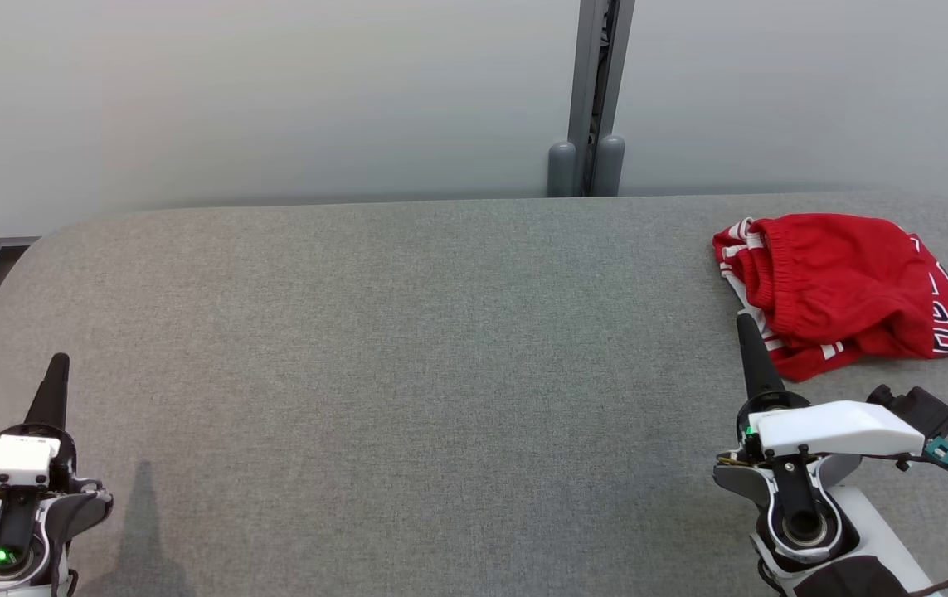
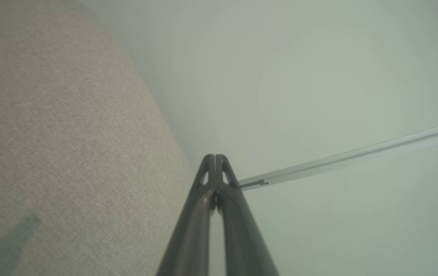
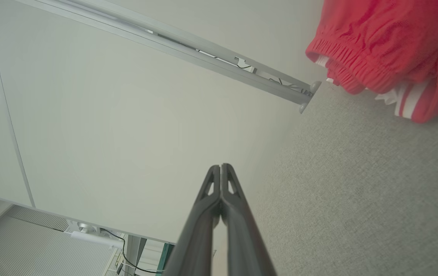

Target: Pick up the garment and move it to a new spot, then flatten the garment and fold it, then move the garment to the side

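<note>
Garment [image 1: 847, 282] crumpled at the far right of the desk [image 1: 407, 332]
We saw the red garment lying in a loose heap on the grey desk near its far right corner, with the gathered waistband turned left and white stripes and lettering along its edges. Our right pincer [image 1: 744, 320] hovered close by the garment's near left edge, fingers pressed together and pinching nothing. Our left pincer [image 1: 58, 360] stood well apart at the desk's near left, fingers likewise pressed together and empty. A grey post [image 1: 594, 99] rose against the pale wall [image 1: 274, 91] behind the desk.
</note>
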### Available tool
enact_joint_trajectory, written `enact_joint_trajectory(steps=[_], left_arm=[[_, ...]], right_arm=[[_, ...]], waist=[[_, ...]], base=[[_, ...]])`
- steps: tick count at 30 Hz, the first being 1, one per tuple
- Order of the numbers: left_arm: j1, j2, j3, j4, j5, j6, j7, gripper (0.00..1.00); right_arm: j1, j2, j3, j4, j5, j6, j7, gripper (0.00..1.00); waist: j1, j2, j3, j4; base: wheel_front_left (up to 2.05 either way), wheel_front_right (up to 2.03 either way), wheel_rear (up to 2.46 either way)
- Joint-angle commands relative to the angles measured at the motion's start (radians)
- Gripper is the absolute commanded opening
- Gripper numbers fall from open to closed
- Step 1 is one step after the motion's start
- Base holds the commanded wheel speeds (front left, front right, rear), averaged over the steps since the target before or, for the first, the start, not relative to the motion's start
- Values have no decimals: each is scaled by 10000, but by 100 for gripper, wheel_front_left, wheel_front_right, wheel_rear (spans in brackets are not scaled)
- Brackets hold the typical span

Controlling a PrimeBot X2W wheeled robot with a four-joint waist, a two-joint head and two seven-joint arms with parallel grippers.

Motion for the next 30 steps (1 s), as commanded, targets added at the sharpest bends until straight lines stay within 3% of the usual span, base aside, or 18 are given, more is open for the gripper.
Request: enact_joint_trajectory(steps=[1,30], left_arm=[[-372,103,122,-5,-254,-71,102,0],[-1164,390,747,606,-2506,-89,1095,0]], right_arm=[[-249,-2,69,20,267,18,-49,0],[-1115,53,558,648,2764,20,-59,0]], waist=[[0,0,6,2],[0,0,128,30]], base=[[0,0,0],[0,0,0]])
